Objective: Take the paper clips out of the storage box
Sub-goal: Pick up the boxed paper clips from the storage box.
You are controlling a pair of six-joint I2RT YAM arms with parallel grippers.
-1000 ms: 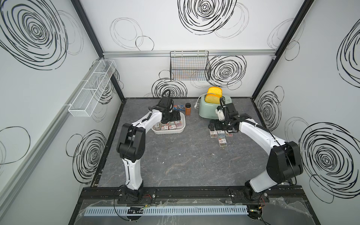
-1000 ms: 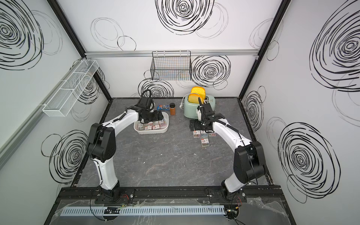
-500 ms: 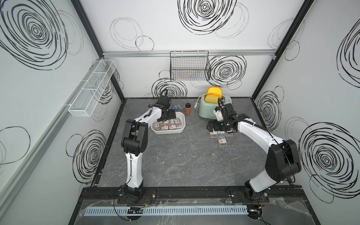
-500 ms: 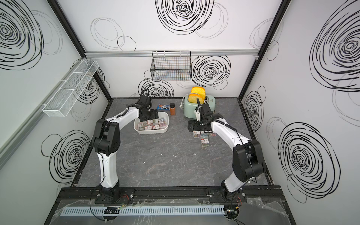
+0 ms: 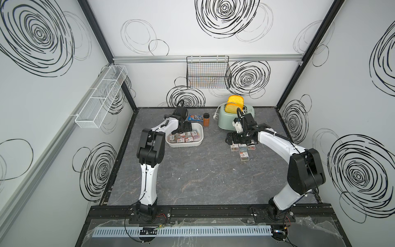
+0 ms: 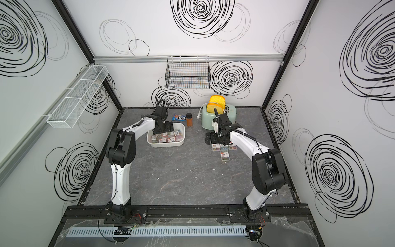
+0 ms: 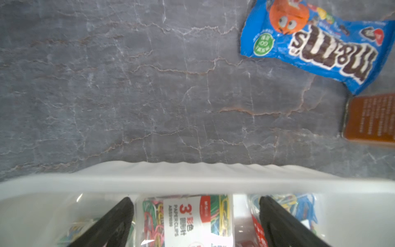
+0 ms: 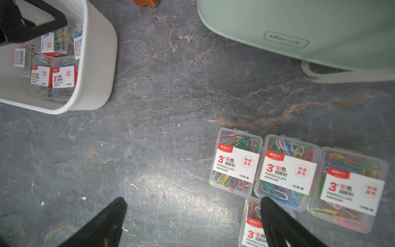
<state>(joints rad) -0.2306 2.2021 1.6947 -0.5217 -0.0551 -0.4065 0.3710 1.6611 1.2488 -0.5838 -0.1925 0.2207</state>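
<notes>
Both your arms come up off the near rail (image 5: pixel 213 210), elbows high, and reach toward the back. Your right gripper (image 8: pixel 193 200) hangs low over the grey marbled table (image 5: pixel 203 177), jaws wide and holding nothing, right by four cases of paper clips (image 8: pixel 235 162) lying there. Your left gripper (image 7: pixel 194 203) is dipped into the storage box (image 5: pixel 183 145), jaws spread either side of one case without pinching it; more cases sit around it. Behind that are a candy packet (image 5: pixel 195 117), a jar (image 5: pixel 206 122), a green toaster (image 5: pixel 226 123) and a wire basket (image 5: pixel 206 74) on the back wall.
</notes>
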